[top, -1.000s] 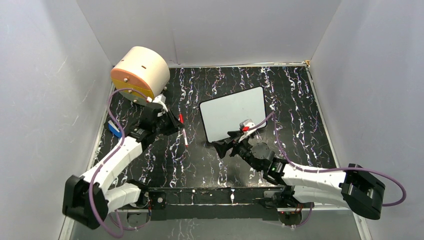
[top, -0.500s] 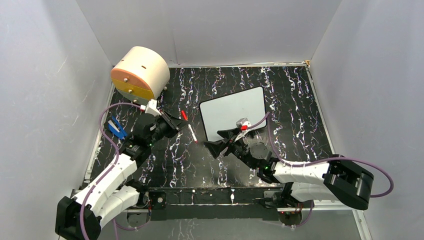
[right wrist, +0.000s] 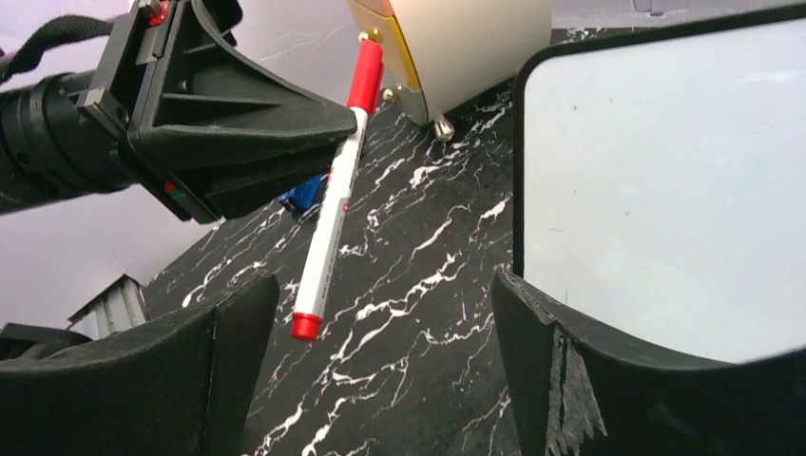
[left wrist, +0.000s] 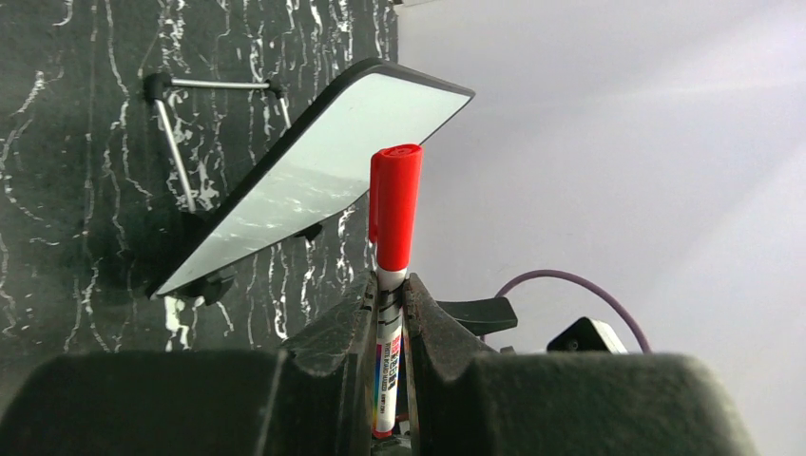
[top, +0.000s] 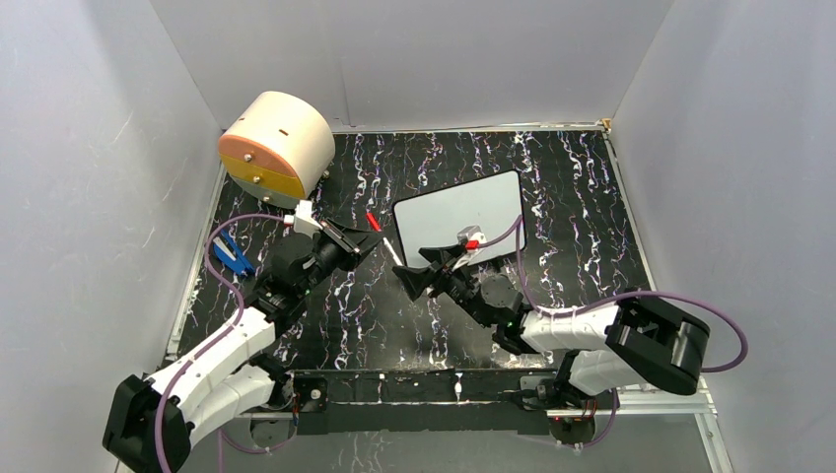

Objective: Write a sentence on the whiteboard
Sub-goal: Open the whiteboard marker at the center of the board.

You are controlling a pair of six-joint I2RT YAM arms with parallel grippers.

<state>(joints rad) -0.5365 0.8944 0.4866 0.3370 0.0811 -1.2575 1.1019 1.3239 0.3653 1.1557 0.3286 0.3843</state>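
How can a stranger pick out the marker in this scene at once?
Find the beige drum in the far left corner. Nearer than it, the left end effector grips a thin marker, left of the whiteboard. Its white barrel and red cap set it apart.

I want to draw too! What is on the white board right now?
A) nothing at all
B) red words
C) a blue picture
A, because the whiteboard is plain white with no marks, and the marker has its red cap on.
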